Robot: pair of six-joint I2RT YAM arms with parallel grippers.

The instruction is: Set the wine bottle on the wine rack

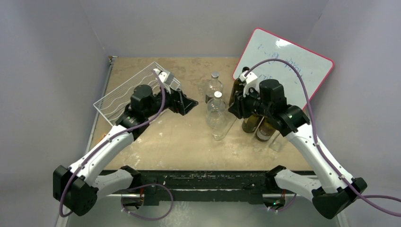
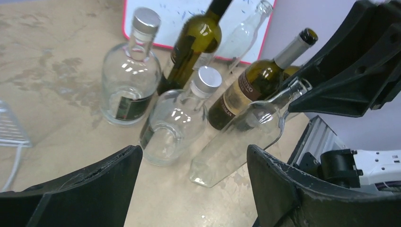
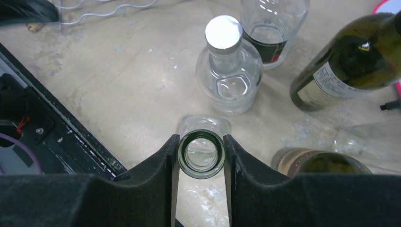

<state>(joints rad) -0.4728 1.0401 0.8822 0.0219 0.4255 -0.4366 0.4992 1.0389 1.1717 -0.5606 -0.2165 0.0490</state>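
Mia: What is the room like?

Ben: Plain pale grey walls (image 1: 47,71) stand round a tan table top (image 1: 156,142). The top has light rubbed patches and smudges on it.

Mia: What is far left?

Ben: The white wire wine rack with wavy rods (image 1: 124,97). It lies at the back left corner of the table, close to the left wall.

Mia: And next to it?

Ben: The left gripper (image 2: 194,156) hangs just right of the rack. Its black fingers (image 2: 104,184) stand wide apart and hold nothing.

Mia: Then?

Ben: A round clear glass bottle with a silver cap (image 1: 214,85) stands at the back. A second round clear bottle with a silver cap (image 1: 216,111) stands in front of it. Beside that one is the tall clear glass wine bottle with no cap (image 2: 236,137). It leans over in the middle of the table, well apart from the rack.

Mia: Who has it?

Ben: The right gripper (image 3: 201,139) is pinched on its neck, just under the mouth. I cannot tell if its bottom touches the table.

Mia: And on the right?

Ben: A dark green glass bottle (image 2: 194,45) and a dark glass bottle with a tan label (image 2: 246,90) stand close by. Behind them a white board with a red rim (image 1: 288,61) leans at the back right, with faint blue scribbles on it.
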